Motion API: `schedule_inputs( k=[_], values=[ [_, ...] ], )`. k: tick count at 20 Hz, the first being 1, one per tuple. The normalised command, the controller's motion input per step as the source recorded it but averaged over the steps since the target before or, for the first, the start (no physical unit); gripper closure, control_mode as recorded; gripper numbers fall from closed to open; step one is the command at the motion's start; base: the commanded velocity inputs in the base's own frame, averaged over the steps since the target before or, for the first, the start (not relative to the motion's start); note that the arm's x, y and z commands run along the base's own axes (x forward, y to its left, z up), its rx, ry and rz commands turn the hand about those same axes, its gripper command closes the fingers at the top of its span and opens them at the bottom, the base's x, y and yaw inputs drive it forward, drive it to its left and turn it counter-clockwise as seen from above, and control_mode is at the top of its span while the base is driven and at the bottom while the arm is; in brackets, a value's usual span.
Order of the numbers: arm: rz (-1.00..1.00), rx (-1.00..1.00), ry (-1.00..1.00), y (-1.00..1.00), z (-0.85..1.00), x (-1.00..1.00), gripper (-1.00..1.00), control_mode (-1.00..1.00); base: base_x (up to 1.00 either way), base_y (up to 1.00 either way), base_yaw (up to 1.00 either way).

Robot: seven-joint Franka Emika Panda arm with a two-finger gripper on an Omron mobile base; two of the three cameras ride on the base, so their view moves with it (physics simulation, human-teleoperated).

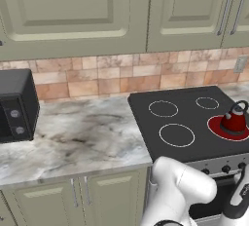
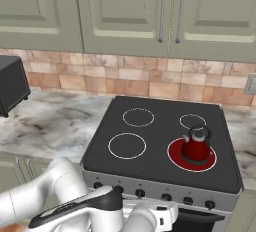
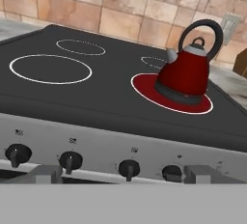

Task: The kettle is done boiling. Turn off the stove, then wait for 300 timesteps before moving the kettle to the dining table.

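Kettle (image 3: pixel 185 71) upright on the glowing red front-right burner (image 3: pixel 144 90) of the stove (image 2: pixel 150 141); gripper low before the knobs (image 3: pixel 129 168), its jaw state cannot be told

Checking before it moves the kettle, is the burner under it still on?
On: the burner under the kettle glows red, unlike the three dark ones.

Base views: high, behind arm, left and right, facing forward and down; share stove (image 1: pixel 194 118) (image 2: pixel 160 136), counter (image 1: pixel 73 137) (image 2: pixel 45 121). Hand view: low, close at stove (image 3: pixel 96 88) front, apparently near-level.
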Motion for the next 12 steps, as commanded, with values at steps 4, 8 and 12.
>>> schedule_inputs(
  k=[4, 8, 12],
  values=[
    [0.00, 0.00, -0.07, 0.00, -0.24, 0.01, -1.00, -1.00, 0.00, 0.00, 0.00],
    [0.00, 0.00, -0.07, 0.00, -0.19, 0.03, -1.00, -1.00, 0.00, 0.00, 0.00],
    [0.00, 0.00, -0.03, 0.00, -0.11, 0.09, -1.00, -1.00, 0.00, 0.00, 0.00]
  ],
)
